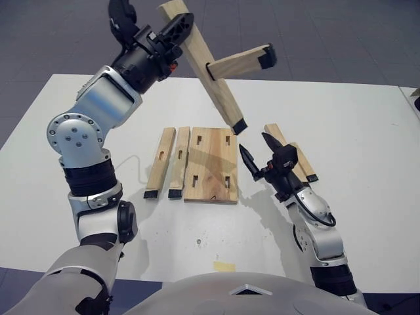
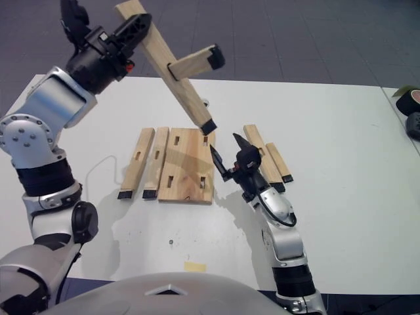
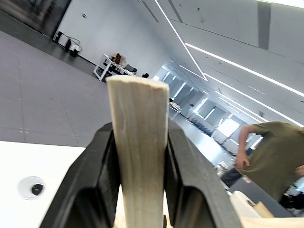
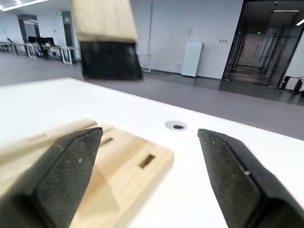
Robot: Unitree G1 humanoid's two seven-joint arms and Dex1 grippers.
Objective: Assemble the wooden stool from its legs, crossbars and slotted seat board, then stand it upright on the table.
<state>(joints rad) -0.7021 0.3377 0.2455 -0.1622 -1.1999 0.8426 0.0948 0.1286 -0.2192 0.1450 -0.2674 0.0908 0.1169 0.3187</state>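
Pale wooden leg with black foot cap (image 1: 213,82) tilted in the air, top end clamped in left gripper (image 1: 178,27), short wooden crossbar (image 1: 237,63) plugged into its side. Flat rectangular slotted seat board (image 1: 211,167) lies on white table (image 1: 367,131). Two slotted leg pieces (image 1: 161,163) (image 1: 178,162) lie parallel just left of it, two more wooden pieces (image 2: 257,146) (image 2: 279,161) to its right.

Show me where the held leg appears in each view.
Left eye: leg slants across upper centre, shut in left gripper.
Right eye: leg upper centre-left, above seat board.
Left wrist: leg between fingers.
Right wrist: leg's black-capped end, above seat board.
Shared landmark: white table.
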